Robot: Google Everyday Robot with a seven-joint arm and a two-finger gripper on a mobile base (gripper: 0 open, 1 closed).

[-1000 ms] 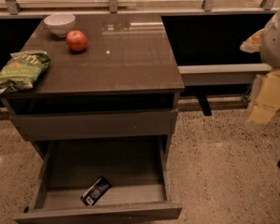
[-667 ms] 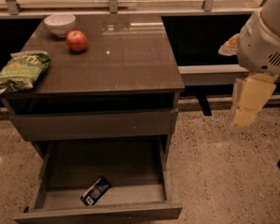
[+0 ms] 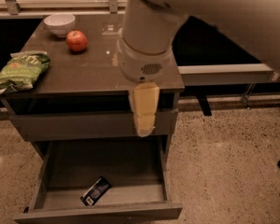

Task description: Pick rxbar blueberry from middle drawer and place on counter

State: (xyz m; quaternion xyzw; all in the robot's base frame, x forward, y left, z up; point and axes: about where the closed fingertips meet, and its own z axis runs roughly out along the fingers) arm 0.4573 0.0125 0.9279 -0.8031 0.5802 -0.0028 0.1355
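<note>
The rxbar blueberry (image 3: pixel 95 191) is lying flat on the floor of the pulled-out middle drawer (image 3: pixel 102 212), left of the drawer's centre and close to its front wall, turned at a diagonal. It's a small dark navy-black wrapper with a pale patch at the end nearest the front. The gripper (image 3: pixel 144 129) hangs pointing down above the drawer's back right part, well clear of the bar and holding nothing. Honestly can't tell if the claw is wide or narrow. The counter (image 3: pixel 93 69) sits above the drawer.
</note>
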